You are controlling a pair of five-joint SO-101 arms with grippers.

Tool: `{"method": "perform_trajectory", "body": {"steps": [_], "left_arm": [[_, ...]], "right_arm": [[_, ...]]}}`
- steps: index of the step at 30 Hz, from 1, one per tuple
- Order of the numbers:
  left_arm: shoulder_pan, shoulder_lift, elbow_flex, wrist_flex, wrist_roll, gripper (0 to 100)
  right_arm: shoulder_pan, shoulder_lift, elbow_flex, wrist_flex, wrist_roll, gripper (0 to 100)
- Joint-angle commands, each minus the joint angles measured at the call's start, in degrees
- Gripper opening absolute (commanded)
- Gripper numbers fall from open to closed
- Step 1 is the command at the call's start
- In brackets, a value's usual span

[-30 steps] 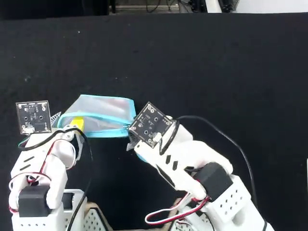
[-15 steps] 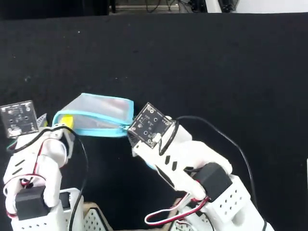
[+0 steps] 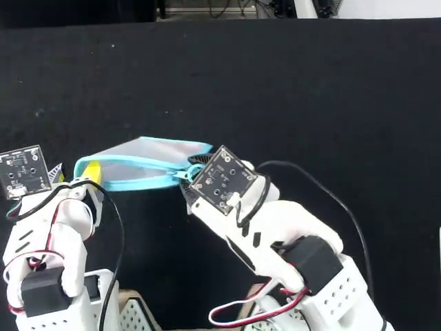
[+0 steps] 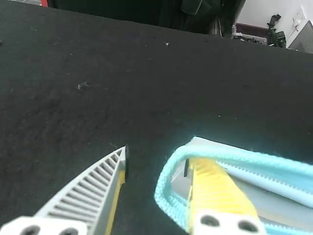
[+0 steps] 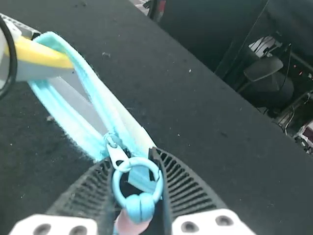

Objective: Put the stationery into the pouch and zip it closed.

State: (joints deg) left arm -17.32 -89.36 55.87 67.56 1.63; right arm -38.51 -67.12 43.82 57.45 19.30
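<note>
The pouch point(image 3: 148, 153) lies left of the counter's point(image 3: 310, 103) middle. My right claw point(image 5: 131, 157) pinches its end by the zip pull point(image 5: 117, 154), anchoring it. My left claw point(image 4: 157, 159) gapes wide, yellow finger point(image 4: 215, 191) hooked inside the mouth, probably stretching it taut.

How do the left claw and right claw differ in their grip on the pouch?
The left claw is open, one finger inside the pouch mouth, the other outside; the right claw is closed around the zipper pull. Left is at the unzipped end, right the opposite end. Both touch the pouch.
</note>
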Motion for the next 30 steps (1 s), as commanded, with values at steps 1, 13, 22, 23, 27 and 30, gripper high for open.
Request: {"method": "perform_trajectory", "body": {"steps": [1,13,22,23,27,30], "left_arm": [[-1.54,-0.09,-3.91,-1.14,0.35,21],[-1.54,-0.09,-8.48,-2.37,0.44,21],[-1.01,-0.09,-12.44,-12.66,0.26,21],[-1.01,0.0,-12.26,-13.19,0.18,21],[-1.01,0.18,-9.54,-17.76,0.35,21],[0.48,0.0,-5.76,-22.95,0.44,21]], "right_arm": [[1.14,-0.22,-5.93,-1.76,-0.18,1.1],[0.97,18.07,-17.01,0.35,0.0,1.1],[1.14,18.51,-18.33,-0.18,1.67,1.1],[1.05,18.51,-18.86,-0.18,1.93,1.1],[0.88,18.59,-21.76,-0.18,2.02,1.1],[0.79,18.59,-23.43,-0.18,1.67,1.1]]}}
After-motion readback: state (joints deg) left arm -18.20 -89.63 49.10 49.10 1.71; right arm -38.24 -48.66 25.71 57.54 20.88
